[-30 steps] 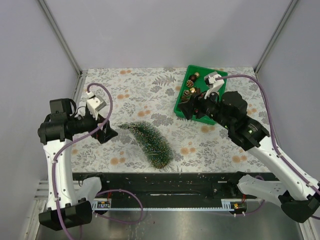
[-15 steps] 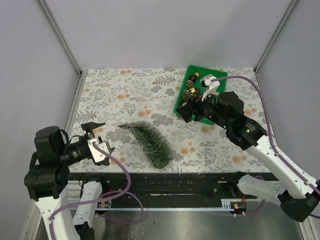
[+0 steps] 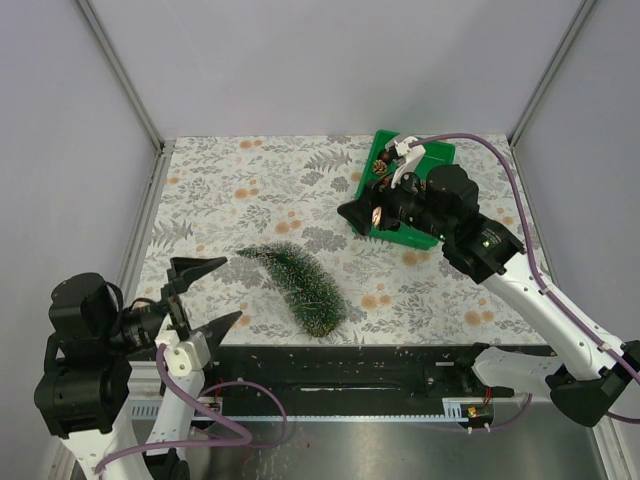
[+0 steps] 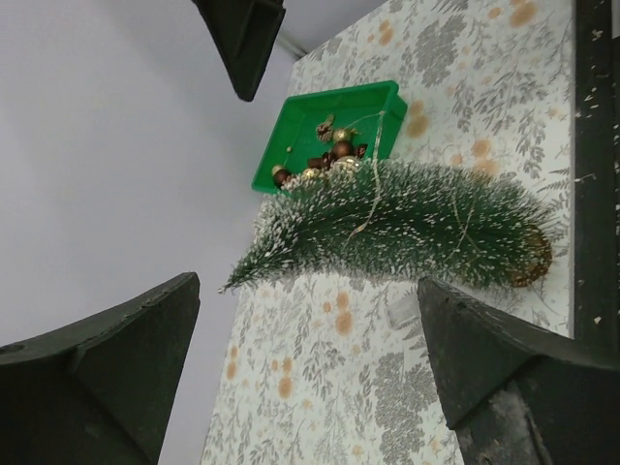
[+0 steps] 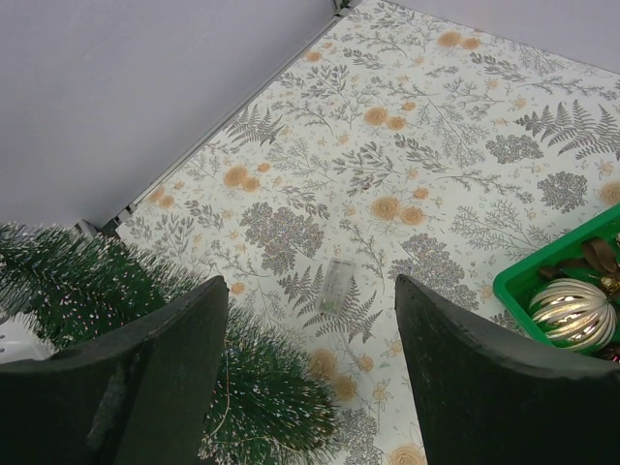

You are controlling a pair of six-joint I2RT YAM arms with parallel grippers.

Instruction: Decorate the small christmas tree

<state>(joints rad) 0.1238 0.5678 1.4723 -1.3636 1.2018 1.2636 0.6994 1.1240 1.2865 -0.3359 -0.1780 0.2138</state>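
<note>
The tree (image 3: 298, 283) is lying on its side on the flowery table (image 3: 270, 180), close to the front edge. Its pointy top is facing left and its round bottom is facing the front. A thin gold thread (image 4: 373, 194) is lying across its branches.

The left gripper (image 3: 230, 288) is hanging just left of the tree top, not touching it. Its jaws are standing wide apart and are holding nothing.

The right gripper (image 3: 352, 215) is hovering over the table by the near left corner of the green bin (image 3: 440, 152), well apart from the tree. Its jaws are parted too, with nothing between them.

The bin is sitting at the back right of the table. Small balls (image 3: 383, 170) in brown and gold are lying inside it.
</note>
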